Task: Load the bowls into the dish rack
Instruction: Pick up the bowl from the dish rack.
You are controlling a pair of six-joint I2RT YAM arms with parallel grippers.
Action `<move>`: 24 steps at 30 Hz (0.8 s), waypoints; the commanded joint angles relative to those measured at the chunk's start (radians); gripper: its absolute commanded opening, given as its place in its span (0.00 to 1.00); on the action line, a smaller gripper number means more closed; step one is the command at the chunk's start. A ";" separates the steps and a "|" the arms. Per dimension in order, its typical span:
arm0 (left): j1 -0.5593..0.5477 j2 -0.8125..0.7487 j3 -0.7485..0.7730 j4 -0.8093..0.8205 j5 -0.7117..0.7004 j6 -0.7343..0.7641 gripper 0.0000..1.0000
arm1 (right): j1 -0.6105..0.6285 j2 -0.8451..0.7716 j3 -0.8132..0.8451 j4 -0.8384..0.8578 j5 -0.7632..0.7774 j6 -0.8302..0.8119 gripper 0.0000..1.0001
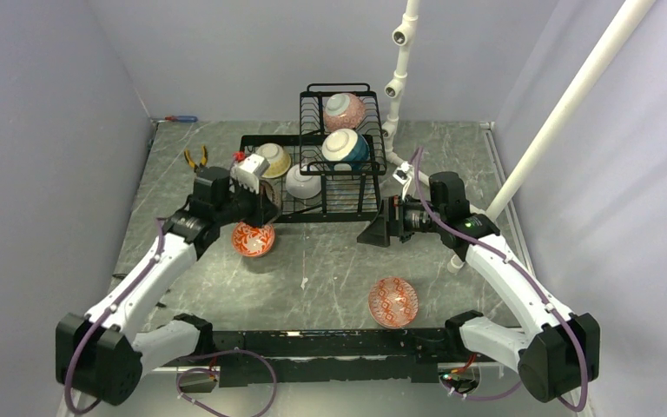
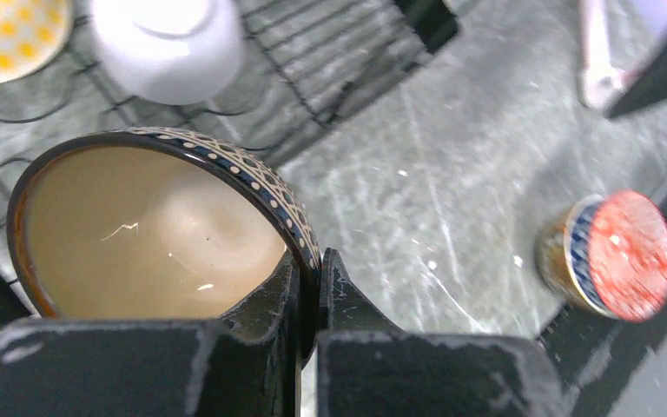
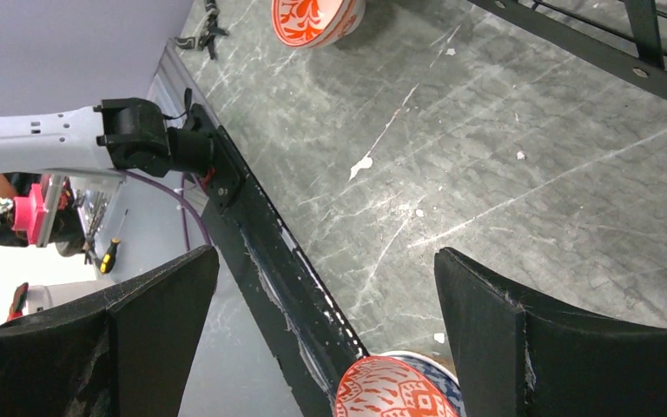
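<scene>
The left claw (image 2: pixel 317 269) is clamped on the rim of a brown bowl (image 2: pixel 156 234) at the front left corner of the dish rack (image 1: pixel 347 195). Pinched by one thin edge (glazed, likely slick), the bowl could swing or slip and knock the wires. The right claw (image 3: pixel 326 269) hangs spread wide and empty, just off the rack's front right.

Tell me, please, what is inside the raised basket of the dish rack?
Two bowls: a pink bowl at the back and a teal-and-white bowl in front of it. They cover the basket wires beneath, and both rest upside down.
</scene>
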 commanded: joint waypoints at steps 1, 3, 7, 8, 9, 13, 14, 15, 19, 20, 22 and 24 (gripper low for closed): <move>-0.005 -0.118 -0.070 0.121 0.288 0.101 0.03 | -0.005 0.017 0.003 0.070 -0.055 -0.010 1.00; -0.007 -0.149 -0.093 0.104 0.359 0.137 0.03 | -0.005 0.022 -0.001 0.077 -0.067 -0.011 1.00; -0.043 -0.177 -0.120 0.057 0.416 0.228 0.03 | -0.004 0.022 -0.014 0.084 -0.068 -0.003 1.00; -0.065 -0.182 -0.127 0.061 0.418 0.247 0.03 | -0.005 0.021 -0.021 0.090 -0.068 0.005 1.00; -0.094 -0.187 -0.139 0.072 0.414 0.266 0.03 | -0.004 0.022 -0.031 0.099 -0.069 0.017 1.00; -0.243 -0.171 -0.162 0.118 0.362 0.357 0.03 | -0.003 0.028 -0.058 0.114 -0.079 0.061 1.00; -0.278 -0.160 -0.156 0.114 0.337 0.375 0.03 | -0.003 0.027 -0.063 0.110 -0.080 0.068 1.00; -0.314 -0.146 -0.149 0.105 0.318 0.395 0.03 | -0.003 0.025 -0.068 0.106 -0.079 0.074 1.00; -0.432 -0.078 -0.110 0.082 0.201 0.458 0.03 | -0.002 0.002 -0.108 0.127 -0.091 0.142 1.00; -0.465 -0.057 -0.099 0.082 0.170 0.468 0.03 | -0.003 -0.003 -0.127 0.147 -0.103 0.173 1.00; -0.526 -0.017 -0.077 0.084 0.113 0.490 0.03 | -0.002 -0.010 -0.162 0.186 -0.126 0.230 1.00; -0.578 0.016 -0.056 0.086 0.055 0.506 0.03 | -0.002 -0.017 -0.193 0.198 -0.131 0.271 1.00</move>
